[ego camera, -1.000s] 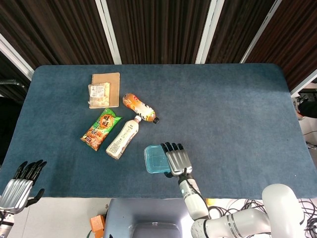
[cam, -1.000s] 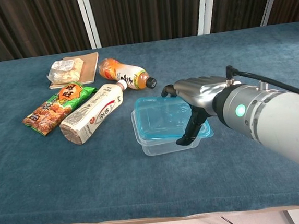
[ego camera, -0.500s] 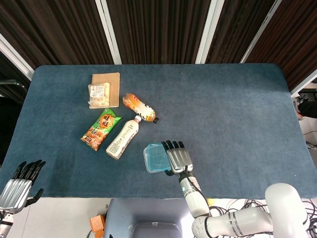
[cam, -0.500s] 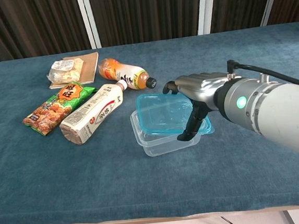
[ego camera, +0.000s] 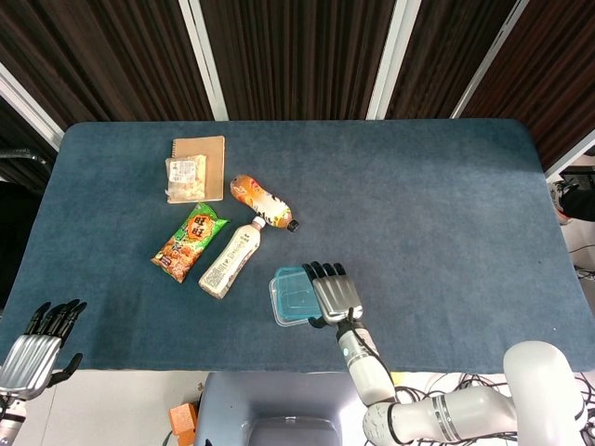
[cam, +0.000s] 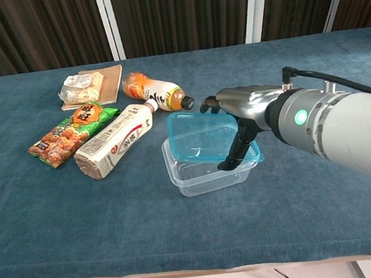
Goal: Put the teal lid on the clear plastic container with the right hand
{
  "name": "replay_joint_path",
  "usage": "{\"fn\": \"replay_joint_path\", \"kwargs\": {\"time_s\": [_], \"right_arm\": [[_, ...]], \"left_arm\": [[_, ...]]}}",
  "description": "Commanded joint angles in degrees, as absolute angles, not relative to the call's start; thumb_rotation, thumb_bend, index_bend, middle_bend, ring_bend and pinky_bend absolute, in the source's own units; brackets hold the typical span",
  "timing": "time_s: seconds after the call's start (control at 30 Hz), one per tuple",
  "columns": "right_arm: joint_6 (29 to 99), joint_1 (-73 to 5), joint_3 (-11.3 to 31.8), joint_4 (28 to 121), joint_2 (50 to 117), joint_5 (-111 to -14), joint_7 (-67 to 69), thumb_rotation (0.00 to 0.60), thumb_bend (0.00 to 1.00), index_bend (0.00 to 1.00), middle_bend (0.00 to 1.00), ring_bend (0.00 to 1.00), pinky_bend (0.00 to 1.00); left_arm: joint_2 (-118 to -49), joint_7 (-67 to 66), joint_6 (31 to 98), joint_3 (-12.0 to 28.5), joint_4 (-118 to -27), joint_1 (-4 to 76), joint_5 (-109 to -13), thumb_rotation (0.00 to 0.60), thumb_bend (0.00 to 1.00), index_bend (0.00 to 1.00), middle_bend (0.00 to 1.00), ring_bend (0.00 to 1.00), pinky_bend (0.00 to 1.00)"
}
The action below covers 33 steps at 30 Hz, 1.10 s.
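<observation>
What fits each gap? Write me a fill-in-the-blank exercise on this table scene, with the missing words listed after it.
1. The robot's right hand holds the teal lid above the clear plastic ____.
2. The white-labelled bottle lies between the orange bottle and the green ____ packet.
3. A wrapped pastry rests on the brown ____.
4. The left hand holds ____.

Missing words: container; snack; notebook; nothing
</observation>
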<state>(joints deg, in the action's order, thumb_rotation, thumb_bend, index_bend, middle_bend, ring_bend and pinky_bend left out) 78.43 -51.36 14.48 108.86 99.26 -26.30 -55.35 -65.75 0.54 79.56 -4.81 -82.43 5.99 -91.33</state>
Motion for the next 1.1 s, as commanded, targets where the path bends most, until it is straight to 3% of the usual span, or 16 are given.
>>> {"fn": "replay_joint_path", "kwargs": {"time_s": [0.03, 1.1], "right_arm": [[78.25, -51.65, 14.12, 108.09, 99.74, -26.06, -55.62, 0.600, 0.15, 0.71, 0.35, 0.17, 0.11], [73.38, -52.01, 9.68, 103.55, 99.98, -32.46, -53.94, 0.600, 0.15, 0.70, 0.35, 0.17, 0.11]], "left_arm": [[-65.78, 0.55, 79.53, -4.84, -82.41, 6.02, -91.41, 0.600, 0.35, 0.00, 0.07, 0.09, 0.00], [-65.90, 0.40, 78.86, -4.53, -82.29, 6.23, -90.63, 0.600, 0.35, 0.00, 0.07, 0.09, 0.00]]}}
